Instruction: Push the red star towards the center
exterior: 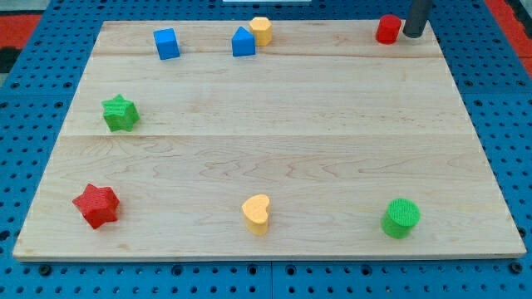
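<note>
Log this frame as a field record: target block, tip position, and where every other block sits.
target: red star, near the view's bottom-left corner of the board, far from the center
my tip: view's top right, just right of the red cylinder, far from the star
top edge: blue cube; blue block touching a yellow block
left side: green star
bottom edge: yellow heart, green cylinder

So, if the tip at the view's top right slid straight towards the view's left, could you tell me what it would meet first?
My tip sits just right of the red cylinder-like block, so it would likely meet that first, almost at once. Whether they already touch is unclear.
</note>
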